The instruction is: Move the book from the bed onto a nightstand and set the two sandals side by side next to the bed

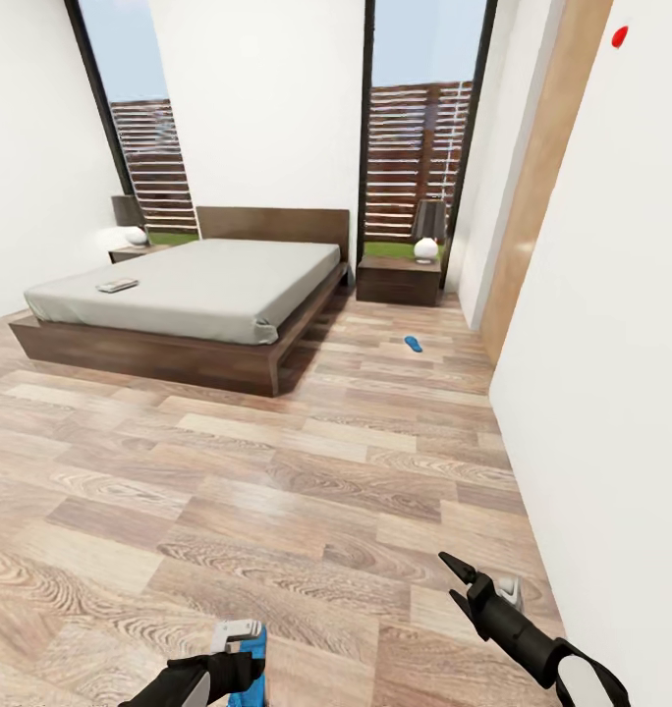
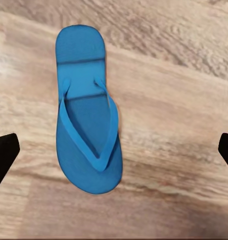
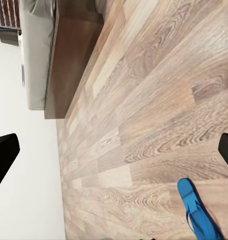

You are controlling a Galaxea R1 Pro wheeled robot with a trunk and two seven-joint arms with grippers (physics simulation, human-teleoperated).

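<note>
The left end effector hangs open right over the near sandal, its long axis running crosswise to the finger gap. The right end effector gapes empty. The book lies on the far-left bed; the other sandal lies far right.

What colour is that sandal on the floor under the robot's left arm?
Bright blue all over, straps included. The sandal shows best in the left wrist view.

One blue sandal lies flat on the floor, another near the bed, where the book rests.
</note>
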